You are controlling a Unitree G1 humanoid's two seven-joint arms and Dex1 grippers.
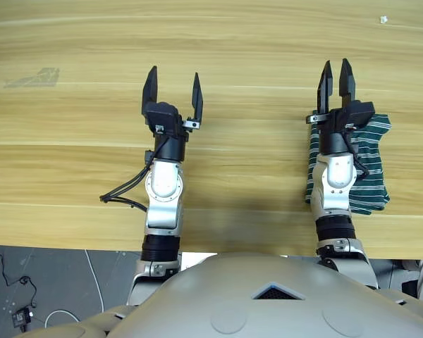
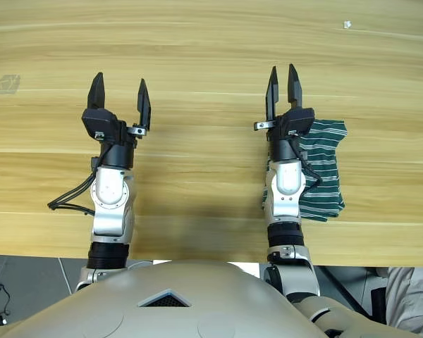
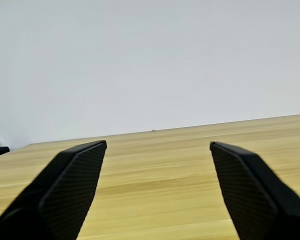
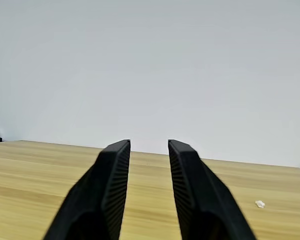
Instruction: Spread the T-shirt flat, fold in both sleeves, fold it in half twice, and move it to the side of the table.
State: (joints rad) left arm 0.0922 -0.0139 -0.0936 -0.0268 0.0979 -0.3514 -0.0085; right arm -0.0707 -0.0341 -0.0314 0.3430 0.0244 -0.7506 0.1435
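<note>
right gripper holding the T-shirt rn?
No, the right gripper has nothing between its fingers, which stand slightly apart over the bare table; the folded T-shirt lies flat beneath that arm's wrist.

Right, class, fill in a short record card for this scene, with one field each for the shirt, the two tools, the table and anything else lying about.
T-shirt: dark green with white stripes, folded into a compact bundle, lying at the right side of the table near its front edge
left tool: open wide, empty, over bare wood
right tool: fingers narrowly apart, empty, pointing past the T-shirt's far edge
table: light wooden planks
other: small white scrap at the far right
</note>
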